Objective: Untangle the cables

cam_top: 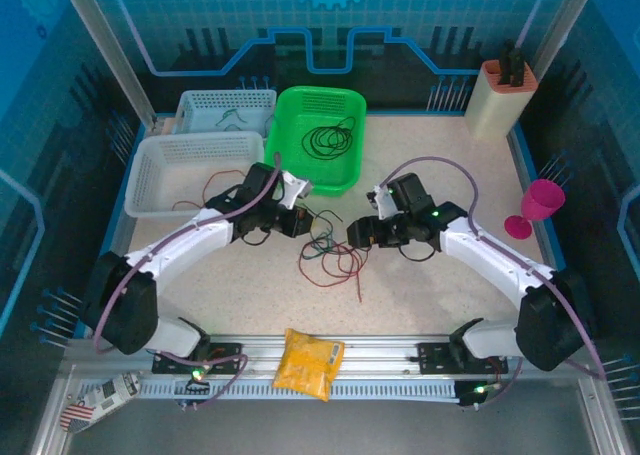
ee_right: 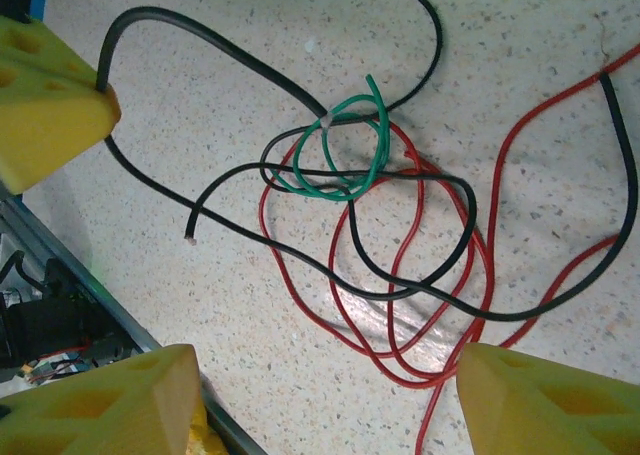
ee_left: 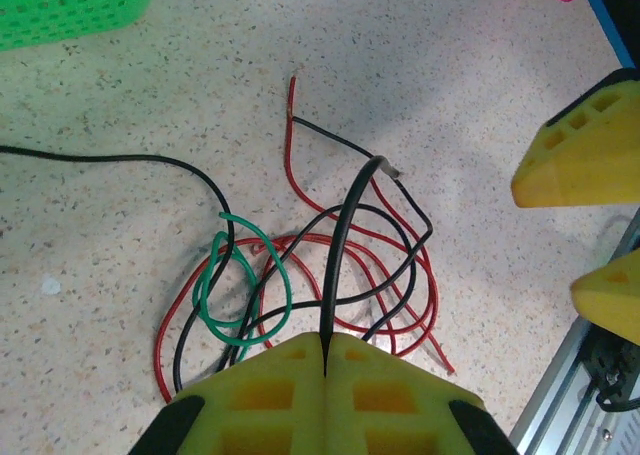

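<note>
1. Speckled beige tabletop (cam_top: 430, 305) is seen under both arms. The cables (cam_top: 335, 258) lie on it in one loose tangle at the middle, between the two grippers.
2. The left gripper (ee_left: 325, 347) is pressed together on a black cable (ee_left: 338, 245), which is pinched near one end and raised in an arch off the surface.
3. The right gripper (ee_right: 328, 367) is spread wide above the tangle, with nothing between its fingers.
4. The wires are judged very light, limp and slightly springy. A pull on one strand is likely to drag the whole bundle rather than free it.
5. A second hold is best taken on a free run, either the green loop (ee_right: 383, 135) where it crosses the black or a red strand (ee_right: 263, 220) at the outer edge. The bundle can then be held back against the black cable's pull.
6. Thin, smooth insulation may slip from the pads, so a square, firm pinch is called for.
7. Open room is found on the right, toward the pink goblet (cam_top: 540, 203). The far left is hemmed by the green basket (cam_top: 283, 125) and the white basket (cam_top: 140, 180). The near side is bounded by the metal rail (cam_top: 400, 355) and the yellow pouch (cam_top: 308, 363).
</note>
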Available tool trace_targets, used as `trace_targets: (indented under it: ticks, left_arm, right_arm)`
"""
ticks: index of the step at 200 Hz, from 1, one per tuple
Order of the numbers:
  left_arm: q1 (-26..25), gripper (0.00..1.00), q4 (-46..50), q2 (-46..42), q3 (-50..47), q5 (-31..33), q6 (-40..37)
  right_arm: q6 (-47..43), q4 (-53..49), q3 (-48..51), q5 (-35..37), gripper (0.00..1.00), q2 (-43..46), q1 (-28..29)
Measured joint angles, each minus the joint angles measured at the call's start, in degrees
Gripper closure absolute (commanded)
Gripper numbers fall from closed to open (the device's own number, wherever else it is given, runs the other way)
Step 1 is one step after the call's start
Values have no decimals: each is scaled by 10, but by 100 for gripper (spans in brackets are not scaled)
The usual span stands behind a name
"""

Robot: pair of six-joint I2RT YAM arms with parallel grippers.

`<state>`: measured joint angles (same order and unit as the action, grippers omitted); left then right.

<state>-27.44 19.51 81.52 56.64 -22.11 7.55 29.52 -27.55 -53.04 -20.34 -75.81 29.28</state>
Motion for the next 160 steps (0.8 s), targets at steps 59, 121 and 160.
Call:
trace_targets:
  ticks: [59,121,160]
  left_arm:
    - [0,100,9,-27,-2,0,16]
    - [0,100,14,-28,-2,0,15]
    - [0,100,18,-28,-1,0,15]
  right_arm:
    - [-141,10,8,33,30,12,40]
    - [-461,-2,31,152,31,37,67]
    - [-642,-11,56,142,36,17,45]
